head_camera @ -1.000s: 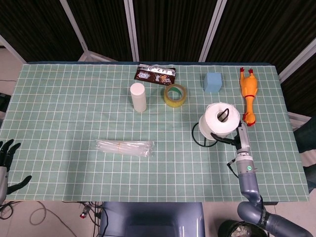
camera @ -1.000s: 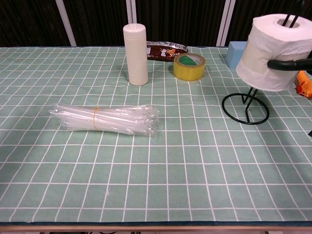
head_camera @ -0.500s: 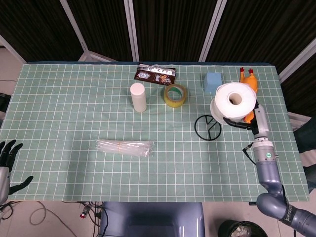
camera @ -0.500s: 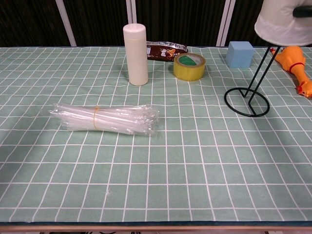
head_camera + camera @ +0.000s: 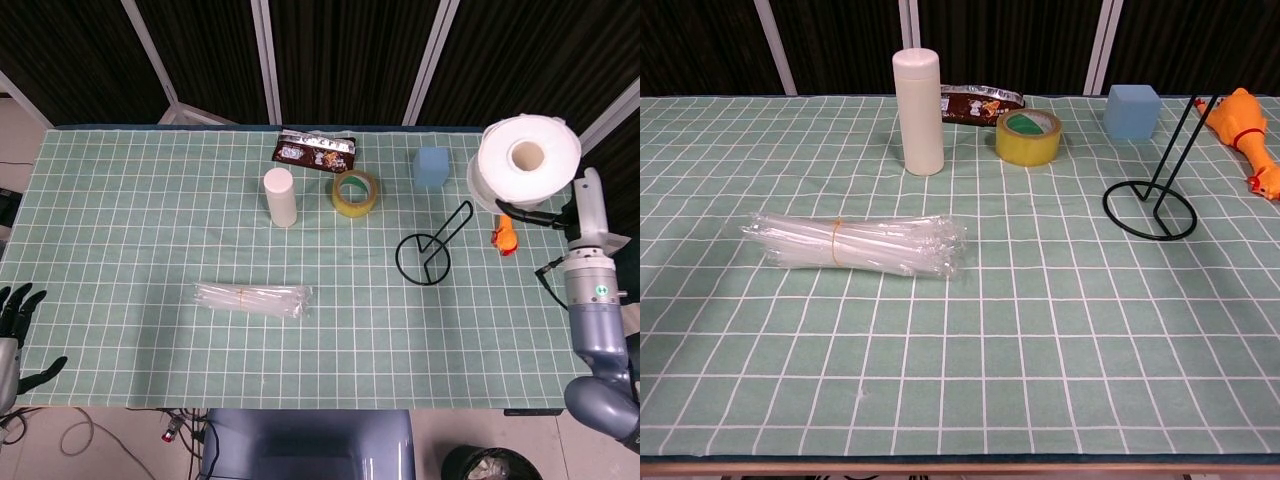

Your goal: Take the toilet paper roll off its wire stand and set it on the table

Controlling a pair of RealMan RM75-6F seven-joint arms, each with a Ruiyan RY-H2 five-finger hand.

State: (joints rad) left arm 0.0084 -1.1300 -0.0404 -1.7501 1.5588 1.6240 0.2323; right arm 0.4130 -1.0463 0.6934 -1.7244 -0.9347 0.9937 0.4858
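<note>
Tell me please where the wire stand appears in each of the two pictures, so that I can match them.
Head view: the wire stand is right of centre, its ring on the table, its rod leaning up to the right.
Chest view: the stand is at the right, its rod running out of the top edge.
Shared landmark: the yellow tape roll lies to its left and further back in both.
</note>
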